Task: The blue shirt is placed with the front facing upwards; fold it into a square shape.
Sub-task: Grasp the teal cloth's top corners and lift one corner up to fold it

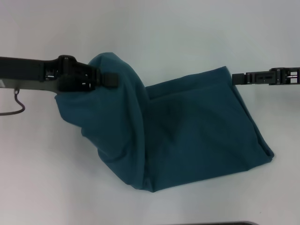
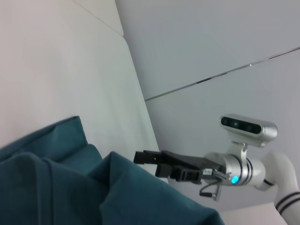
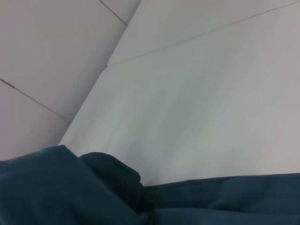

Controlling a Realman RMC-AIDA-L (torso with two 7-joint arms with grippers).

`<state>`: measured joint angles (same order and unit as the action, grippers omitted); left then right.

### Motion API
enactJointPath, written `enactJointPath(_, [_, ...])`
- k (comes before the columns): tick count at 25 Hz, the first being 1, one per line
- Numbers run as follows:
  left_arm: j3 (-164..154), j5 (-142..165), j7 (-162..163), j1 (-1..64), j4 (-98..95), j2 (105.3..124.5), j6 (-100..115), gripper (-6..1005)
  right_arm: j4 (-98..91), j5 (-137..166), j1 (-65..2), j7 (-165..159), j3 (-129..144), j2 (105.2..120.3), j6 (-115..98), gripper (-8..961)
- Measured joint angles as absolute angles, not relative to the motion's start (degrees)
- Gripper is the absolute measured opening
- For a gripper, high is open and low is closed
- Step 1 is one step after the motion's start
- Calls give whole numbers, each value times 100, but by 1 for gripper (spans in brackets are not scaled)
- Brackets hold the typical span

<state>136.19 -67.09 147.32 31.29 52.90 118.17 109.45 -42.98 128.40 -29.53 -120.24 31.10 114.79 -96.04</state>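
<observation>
- The left end effector point(image 1: 110, 78) is pinched closed on a raised hump of the blue shirt point(image 1: 187, 136), holding that side up off the white worktop point(image 1: 154, 28). I judge the main risk is the cloth slipping from this narrow grip, so the carried layer would drop in a heap rather than a flat fold.
- The right end effector point(image 1: 239, 78) sits at the shirt's far right corner; it is not gripping the cloth. As it has no hold, that corner could drag.
- The shirt lies mid-worktop, toward the near edge, already doubled over: plain teal-blue, no lettering showing, flat on the right, bunched and creased on the left.
</observation>
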Motion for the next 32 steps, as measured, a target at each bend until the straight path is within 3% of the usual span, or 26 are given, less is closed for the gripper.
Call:
enactJointPath(5, [13842,-6695,14620,3038,5393,11733,11151,88,-4223,12847,-2988,-12023,3125,11478,-9594,654])
enactJointPath(14, [14579,-6557,14294,2684,5448,11237,11434,89,-4169,12850,-2952,-12023,3114,11449,-9571,653])
enactJointPath(25, [15408,-6055,14283,2677,5607,11023,11559,88,-4165,12859,-2970,-12089,3129,11438,-9571,652])
enactJointPath(32, [15265,-5994,14330,2665,5760,11050,11643,89,-4165,12859,-2972,-12103,3112,11423,-9565,652])
